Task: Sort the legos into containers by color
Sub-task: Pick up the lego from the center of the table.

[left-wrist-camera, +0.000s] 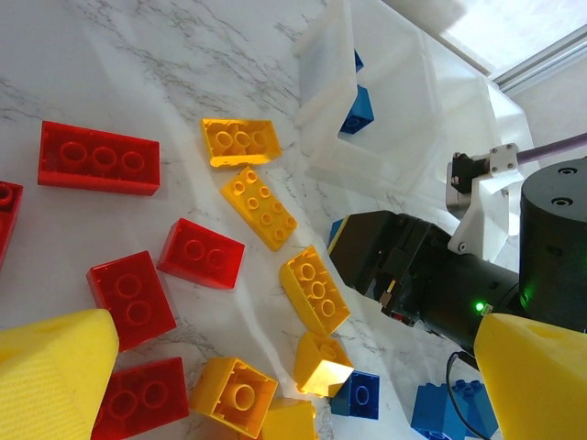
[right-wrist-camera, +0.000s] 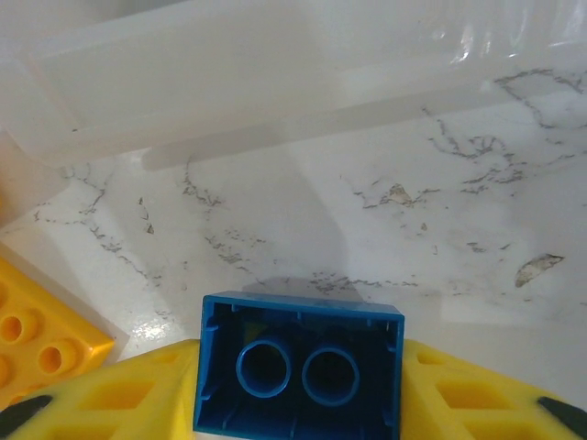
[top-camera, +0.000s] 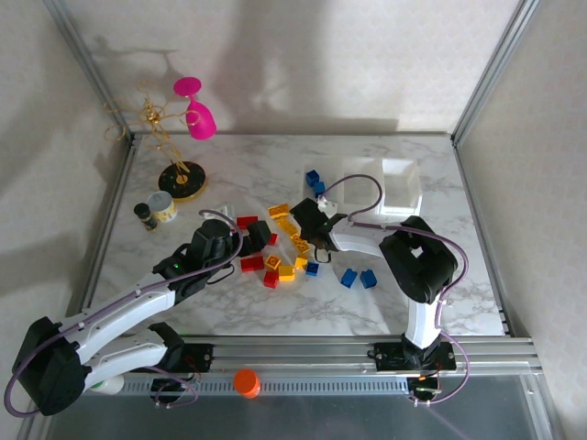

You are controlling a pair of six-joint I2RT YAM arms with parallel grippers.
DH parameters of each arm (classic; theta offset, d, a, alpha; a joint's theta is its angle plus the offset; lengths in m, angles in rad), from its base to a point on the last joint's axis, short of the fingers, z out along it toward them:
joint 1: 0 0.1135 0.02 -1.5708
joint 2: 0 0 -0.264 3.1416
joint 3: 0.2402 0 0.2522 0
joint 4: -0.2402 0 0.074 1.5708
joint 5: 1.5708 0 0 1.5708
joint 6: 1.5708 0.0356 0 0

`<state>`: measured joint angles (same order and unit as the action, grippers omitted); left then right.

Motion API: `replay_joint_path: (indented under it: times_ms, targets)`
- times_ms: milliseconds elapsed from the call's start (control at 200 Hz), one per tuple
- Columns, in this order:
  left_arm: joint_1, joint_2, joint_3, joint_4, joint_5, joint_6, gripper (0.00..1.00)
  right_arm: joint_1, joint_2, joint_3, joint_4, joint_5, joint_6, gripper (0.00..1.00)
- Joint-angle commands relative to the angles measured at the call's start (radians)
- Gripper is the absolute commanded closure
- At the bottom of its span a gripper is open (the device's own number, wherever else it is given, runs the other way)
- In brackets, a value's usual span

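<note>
Blue lego (right-wrist-camera: 299, 374) (hollow underside facing lens) pinched in right gripper (right-wrist-camera: 301, 399), beside containers (top-camera: 404, 191). Two blue bricks (top-camera: 315, 181) in end tray, three loose. Left gripper (left-wrist-camera: 293, 371) spread wide over five red bricks (left-wrist-camera: 98, 158), six yellow bricks (left-wrist-camera: 259, 206).

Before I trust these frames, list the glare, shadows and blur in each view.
Top external: soft shadows fall on the back wall behind the pink goblet. Left wrist: bright light washes out the containers, and one yellow lego carries a glossy highlight. Right wrist: the blue lego in the right end effector is crisp; the containers beyond it look hazy.
</note>
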<state>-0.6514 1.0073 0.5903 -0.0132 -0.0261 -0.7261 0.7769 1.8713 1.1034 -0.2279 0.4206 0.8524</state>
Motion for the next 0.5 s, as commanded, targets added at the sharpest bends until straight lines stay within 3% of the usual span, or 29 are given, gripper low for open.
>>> replay_joint_path:
  times_ms: [0,370,496]
  targets:
    - [-0.008,-0.006,0.009,-0.010,-0.020,0.020,0.00,-0.003,-0.063,0.003,-0.042,0.047,-0.007,0.54]
    - [0.005,0.021,0.083,-0.027,-0.046,0.050,0.00,-0.032,-0.164,0.078,-0.100,0.061,-0.184,0.54]
    - [0.019,0.047,0.114,-0.025,-0.044,0.058,0.00,-0.078,-0.152,0.119,-0.062,0.007,-0.272,0.53]
